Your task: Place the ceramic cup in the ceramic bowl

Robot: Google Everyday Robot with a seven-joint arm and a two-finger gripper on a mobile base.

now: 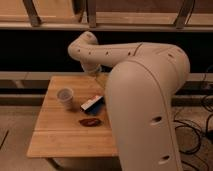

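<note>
Robot arm [145, 100]: bent over the wooden table [55, 135]. Gripper: above the back of the table, largely hidden behind the arm, so its state cannot be told. Blue-and-white rectangular object [91, 104]: laid mid-table. Ceramic cup [65, 96]: set upright just left of it. Dark-red flat object [90, 121]: laid nearer the front edge.

Arm [145, 100] folded; gripper above the table, its state cannot be told.

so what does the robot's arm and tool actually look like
The arm is smooth cream-white: fat, rounded tubular links with bulbous joints and rows of small dark dots along the shells. No outer cables or lettering show. The tool is a gripper, at most partly in sight just left of the big near link, so its state cannot be told.
</note>
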